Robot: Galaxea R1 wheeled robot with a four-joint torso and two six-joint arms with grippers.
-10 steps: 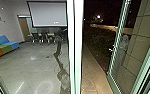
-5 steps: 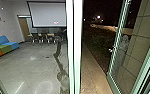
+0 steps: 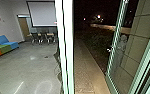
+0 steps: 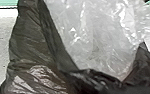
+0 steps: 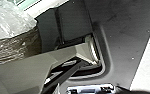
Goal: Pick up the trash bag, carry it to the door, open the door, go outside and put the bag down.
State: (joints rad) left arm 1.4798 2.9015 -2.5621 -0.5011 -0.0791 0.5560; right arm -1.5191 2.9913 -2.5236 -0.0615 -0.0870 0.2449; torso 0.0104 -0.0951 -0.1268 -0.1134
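Note:
The trash bag is large and close in the left wrist view, dark plastic around a clear, crumpled part. In the right wrist view, the dark part of the bag and its clear plastic lie beside the robot's own body. In the head view, a pale green-white upright door edge stands near the middle. To its right is a glass door leaf, angled, with a handle. How my grippers hold or touch the bag I cannot tell.
A paved walkway runs outside beside dark ground. My reflection shows faintly at the glass on the right. Left of the upright are a colourful sofa, chairs and a projector screen.
The middle upright has shifted left and tilted, covering most of the dark shape beside it. More of the walkway shows, and the glass leaf sits slightly further left.

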